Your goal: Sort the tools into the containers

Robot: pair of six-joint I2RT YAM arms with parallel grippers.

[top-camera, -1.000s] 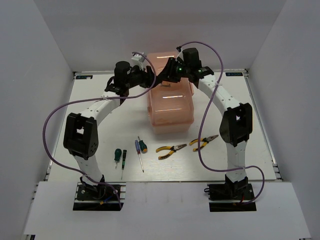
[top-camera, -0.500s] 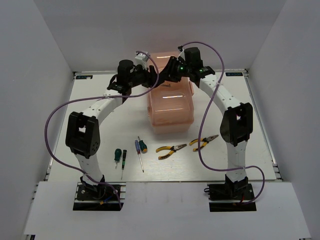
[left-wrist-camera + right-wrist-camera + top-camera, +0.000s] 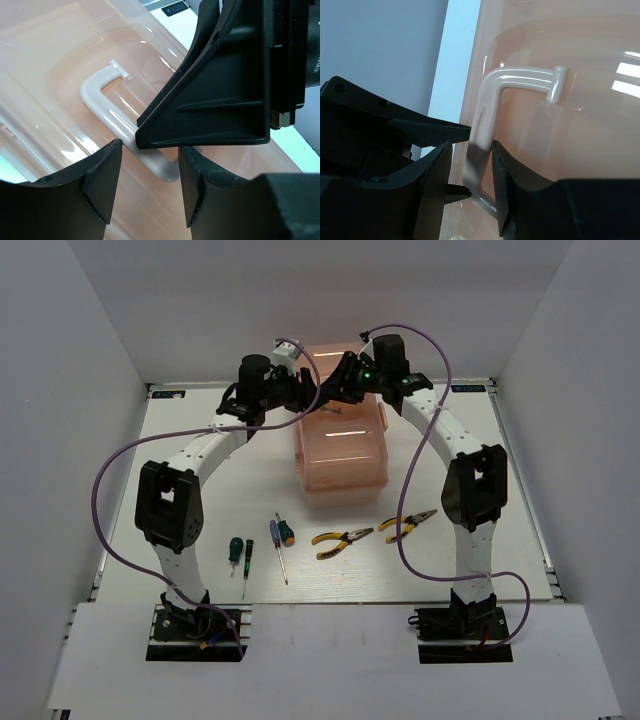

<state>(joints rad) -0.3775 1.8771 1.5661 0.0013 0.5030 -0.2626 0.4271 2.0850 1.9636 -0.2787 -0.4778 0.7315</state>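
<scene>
While both arms meet over the toolbox's [image 3: 340, 455] twelve o'clock end, I see my left gripper [image 3: 150, 148] spread astride the white handle [image 3: 95, 90]. My right gripper [image 3: 471, 147] straddles it too, and I cannot tell whether it pinches. Pliers [image 3: 342, 539] and screwdrivers [image 3: 283, 540] lie at the box's six o'clock.

The toolbox [image 3: 340, 445] sits mid-table [image 3: 520, 490], toward the back. Over its far end, the lid handle [image 3: 97, 92] runs between my left fingers [image 3: 102, 180] and between my right fingers [image 3: 435, 175]. In front of the box, left to right, lie the first screwdriver [image 3: 236, 552], the second screwdriver [image 3: 282, 538], the first pliers [image 3: 341, 540] and the second pliers [image 3: 408, 524].
</scene>
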